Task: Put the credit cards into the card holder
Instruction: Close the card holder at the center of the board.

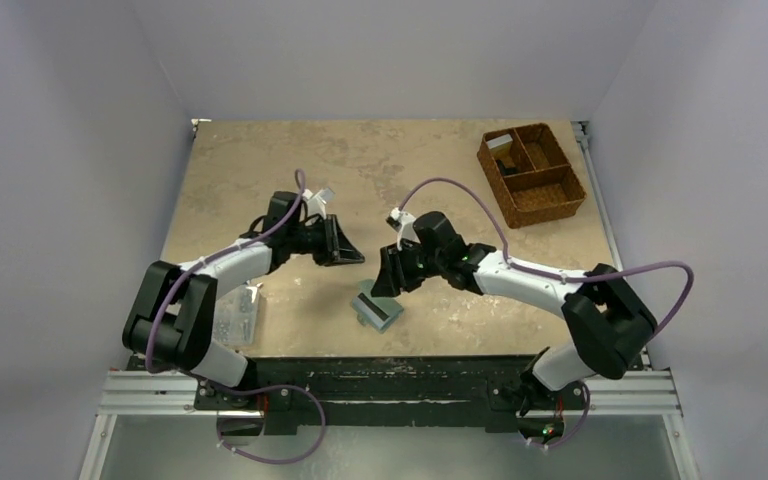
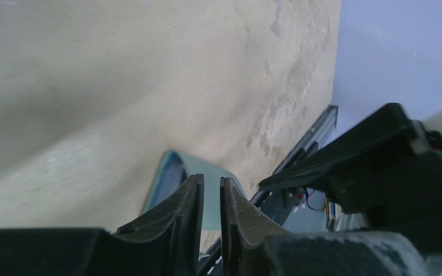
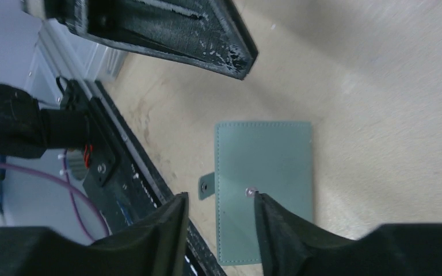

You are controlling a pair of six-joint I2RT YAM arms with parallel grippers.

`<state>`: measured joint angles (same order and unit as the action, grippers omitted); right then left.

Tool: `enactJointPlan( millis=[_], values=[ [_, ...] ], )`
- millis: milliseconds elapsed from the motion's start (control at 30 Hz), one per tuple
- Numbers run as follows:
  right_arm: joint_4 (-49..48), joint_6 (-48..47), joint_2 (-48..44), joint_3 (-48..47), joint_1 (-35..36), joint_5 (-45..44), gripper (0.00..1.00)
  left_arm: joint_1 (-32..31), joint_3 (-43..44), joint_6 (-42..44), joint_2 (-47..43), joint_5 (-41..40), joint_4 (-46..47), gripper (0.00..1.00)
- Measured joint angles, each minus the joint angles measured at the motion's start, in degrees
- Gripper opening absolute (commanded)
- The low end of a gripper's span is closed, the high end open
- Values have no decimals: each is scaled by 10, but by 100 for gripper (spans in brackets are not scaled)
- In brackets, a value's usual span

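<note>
The card holder [image 1: 376, 311] is a grey-green wallet lying folded on the table near the front edge. In the right wrist view [image 3: 265, 167] its strap hangs loose beside the round snap. My right gripper [image 1: 387, 279] is open and empty just above it, the jaws [image 3: 221, 198] wide apart over its near edge. My left gripper [image 1: 353, 254] hovers to the upper left, its jaws almost together [image 2: 212, 179] with nothing seen between them; the wallet [image 2: 207, 169] shows beyond the tips. No credit card is in view.
A brown woven divided basket [image 1: 532, 176] stands at the back right with small unclear items in one compartment. A clear plastic box [image 1: 236, 318] sits by the left arm's base. The black front rail [image 3: 132, 172] runs close beside the wallet.
</note>
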<state>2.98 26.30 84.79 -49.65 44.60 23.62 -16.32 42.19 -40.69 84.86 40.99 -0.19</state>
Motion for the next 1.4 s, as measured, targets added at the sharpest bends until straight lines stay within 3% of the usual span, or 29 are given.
enactJointPlan(
  millis=[200, 400, 667, 833, 1000, 1133, 1400],
  values=[
    [-37, 16, 18, 55, -6, 41, 26, -47, 18, -22, 42, 30, 50, 9],
    [-93, 21, 49, 74, -8, 57, 20, -68, 18, -19, 72, 43, 61, 0],
    [-131, 22, 84, 87, -8, 72, 17, -75, -38, -1, 74, 40, 47, 0],
    [-132, 11, 86, 87, -7, 72, 18, -75, -54, 8, 75, 21, 39, 0],
    [-117, 0, 80, 80, 5, 60, 39, -76, -60, 7, 75, 12, 47, 0],
    [-79, -16, 67, 58, 35, 26, 47, -75, -73, -5, 73, 12, 69, 0],
    [-28, -32, 61, 23, 69, -10, 44, -75, -90, -17, 66, 7, 96, 0]
  ],
)
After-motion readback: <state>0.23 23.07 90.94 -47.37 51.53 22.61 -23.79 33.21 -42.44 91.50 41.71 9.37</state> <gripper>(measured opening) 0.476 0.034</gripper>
